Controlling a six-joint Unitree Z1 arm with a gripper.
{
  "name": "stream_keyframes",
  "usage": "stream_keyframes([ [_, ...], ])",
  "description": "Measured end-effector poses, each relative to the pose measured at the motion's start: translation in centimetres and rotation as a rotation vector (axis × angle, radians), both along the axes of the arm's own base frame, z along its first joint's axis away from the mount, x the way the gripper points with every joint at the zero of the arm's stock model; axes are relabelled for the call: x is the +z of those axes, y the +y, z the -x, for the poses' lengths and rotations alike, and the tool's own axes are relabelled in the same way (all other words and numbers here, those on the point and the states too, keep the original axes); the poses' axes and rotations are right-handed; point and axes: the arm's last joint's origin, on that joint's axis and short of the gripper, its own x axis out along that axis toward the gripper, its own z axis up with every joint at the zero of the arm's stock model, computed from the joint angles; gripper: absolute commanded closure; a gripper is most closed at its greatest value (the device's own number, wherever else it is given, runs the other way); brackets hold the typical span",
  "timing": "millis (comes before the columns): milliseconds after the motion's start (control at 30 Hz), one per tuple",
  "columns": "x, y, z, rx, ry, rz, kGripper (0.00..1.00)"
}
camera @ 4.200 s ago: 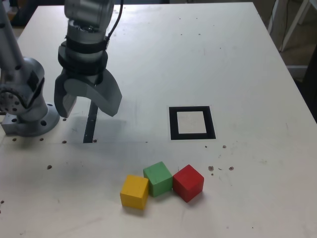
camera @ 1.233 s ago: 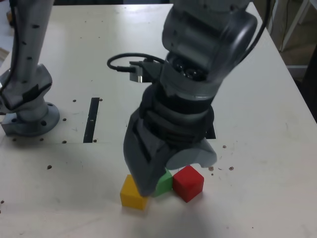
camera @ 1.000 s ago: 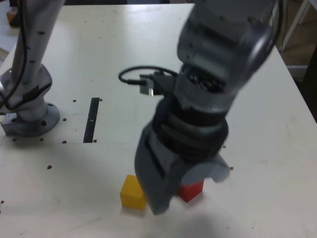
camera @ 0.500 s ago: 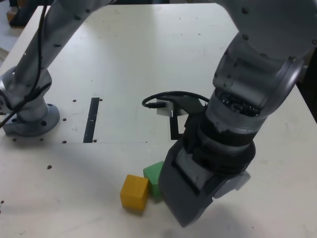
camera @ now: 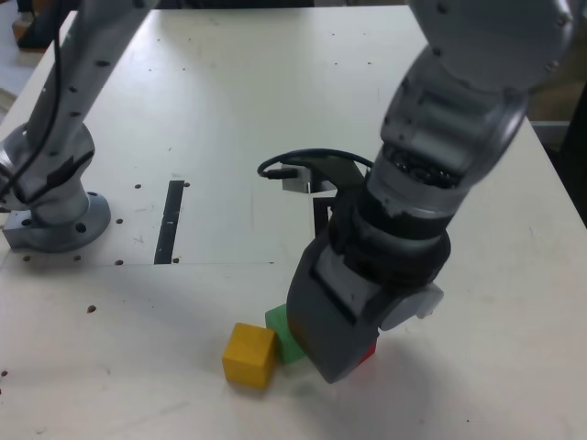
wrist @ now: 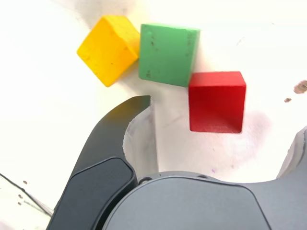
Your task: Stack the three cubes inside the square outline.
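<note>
The white table fills most of the exterior view; its far edge crosses the back of the scene, and its right edge slants toward the near right. A broad stretch of tabletop lies between the far edge and the cubes, and another strip of surface runs along the right, between the arm and that edge.

The robot arm reaches in from the far side and slopes down to the near middle. Its gripper is released, jaws spread wide and holding nothing; the red cube lies just ahead of the opening, with white surface between it and each finger. The round grey base sits at the left.

The square outline lies flat on the table, farther back than the cubes and mostly hidden by the gripper, a piece of its black left border showing. The black straight strip lies farther left, with open surface between the two.

The three cubes rest on the table at the near middle, outside the outline: yellow cube at the left, green cube beside it, red cube at the right, mostly covered by the gripper in the exterior view. Green's corners come right up to both neighbours; whether they touch I cannot tell. Table surface opens out on the near side of the row.
</note>
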Motion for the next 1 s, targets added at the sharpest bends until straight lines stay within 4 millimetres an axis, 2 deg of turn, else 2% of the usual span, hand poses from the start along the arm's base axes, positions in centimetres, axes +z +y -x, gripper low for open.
stream_keyframes([
  [267, -0.2, 0.3, 0.8, -0.013, -0.02, 0.036, 0.01],
  [700, -1.0, 1.0, 0.2, 0.092, -0.028, 0.042, 0.01],
  [1000, -2.7, 1.8, 0.1, 0.109, -0.01, 0.032, 0.01],
])
